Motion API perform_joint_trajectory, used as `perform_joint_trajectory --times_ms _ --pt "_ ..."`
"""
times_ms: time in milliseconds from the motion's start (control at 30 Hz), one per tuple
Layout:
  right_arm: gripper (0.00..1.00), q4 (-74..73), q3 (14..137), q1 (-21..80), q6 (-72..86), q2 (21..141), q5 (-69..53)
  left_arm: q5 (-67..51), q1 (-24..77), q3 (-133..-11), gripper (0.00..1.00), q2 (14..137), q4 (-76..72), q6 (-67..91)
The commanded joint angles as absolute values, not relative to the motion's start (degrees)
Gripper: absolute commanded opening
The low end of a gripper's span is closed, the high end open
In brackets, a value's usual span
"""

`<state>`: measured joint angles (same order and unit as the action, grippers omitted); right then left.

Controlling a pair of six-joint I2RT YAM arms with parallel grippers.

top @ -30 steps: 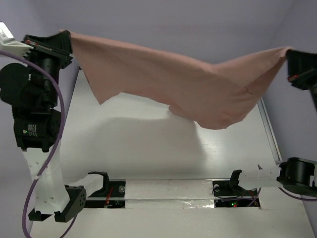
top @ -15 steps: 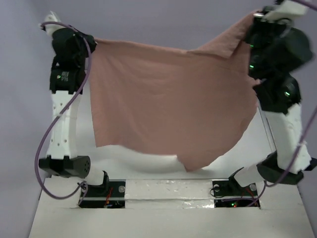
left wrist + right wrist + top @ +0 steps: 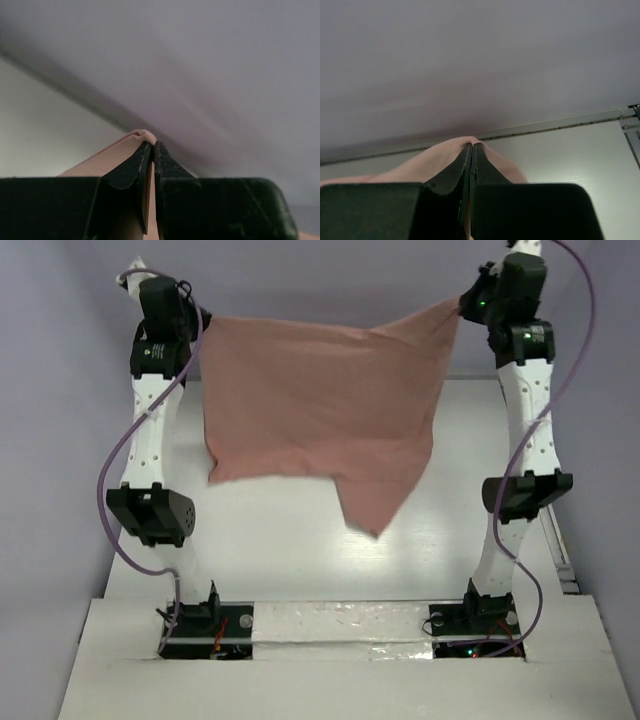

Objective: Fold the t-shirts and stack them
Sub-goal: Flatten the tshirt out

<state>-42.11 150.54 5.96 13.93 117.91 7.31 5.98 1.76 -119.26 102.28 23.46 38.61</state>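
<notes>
The salmon-pink t-shirt [image 3: 320,410] hangs spread in the air between my two raised arms, above the far part of the white table [image 3: 300,550]. Its lower edge dangles, with one corner hanging lowest at centre right. My left gripper [image 3: 200,322] is shut on the shirt's upper left corner. My right gripper [image 3: 462,306] is shut on the upper right corner. In the left wrist view the shut gripper [image 3: 151,144] pinches a fold of pink cloth [image 3: 107,155]. In the right wrist view the shut gripper [image 3: 471,145] pinches cloth [image 3: 415,167] the same way. No print shows on the shirt.
Both arms stand tall, the left one [image 3: 150,440] at the left, the right one [image 3: 520,440] at the right. A metal rail [image 3: 555,540] runs along the table's right edge. A lavender wall [image 3: 330,280] closes the back.
Both arms have swung the shirt from close to the camera out toward the far end of the table. The shirt now hangs farther off and more taut along its top edge.
</notes>
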Motion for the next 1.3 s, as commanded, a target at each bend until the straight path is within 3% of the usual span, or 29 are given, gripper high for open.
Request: perform_joint_trajectory --times_ms 0,67,333,400,467,600,667,700,833,1033,1267 --pt "0.00 -33.25 153.29 1.50 21.09 109.61 1.32 3.26 1.49 -135.84 0.00 105.02 21.70 39.64" --pt "0.00 -32.61 157.22 1.49 21.09 109.07 0.62 1.42 -0.34 -142.99 0.00 106.43 20.32 40.95" --pt "0.00 -33.21 153.02 1.49 21.62 100.29 -2.46 -2.55 -2.29 -136.07 0.00 100.64 12.66 41.58" --pt "0.00 -36.02 146.37 1.49 21.27 96.61 -2.37 -2.29 -2.29 -132.21 0.00 98.01 10.99 40.79" --pt "0.00 -35.52 137.77 1.49 20.92 90.48 -3.07 -1.07 -2.29 -125.97 0.00 94.77 10.81 38.34" --pt "0.00 -31.04 103.04 1.49 20.92 76.43 -4.39 -0.53 -2.81 -102.18 0.00 83.08 3.45 35.17" --pt "0.00 -30.24 91.29 1.49 21.70 71.04 -6.31 1.30 -2.81 -84.61 0.00 74.94 -1.64 34.54" --pt "0.00 -30.06 79.83 1.49 22.06 65.62 -7.20 1.58 -2.81 -74.37 0.00 72.45 -2.28 34.19" --pt "0.00 -32.16 55.81 1.49 25.57 53.48 -12.47 2.63 -4.04 -51.85 0.00 61.80 -2.11 35.50" --pt "0.00 -43.41 41.41 1.49 32.07 46.77 -19.33 0.62 -4.75 -29.13 0.00 57.40 -2.29 39.45" --pt "0.00 -50.88 38.41 1.49 34.28 44.65 -22.94 -1.23 -5.98 -22.24 0.00 55.64 4.30 46.32"
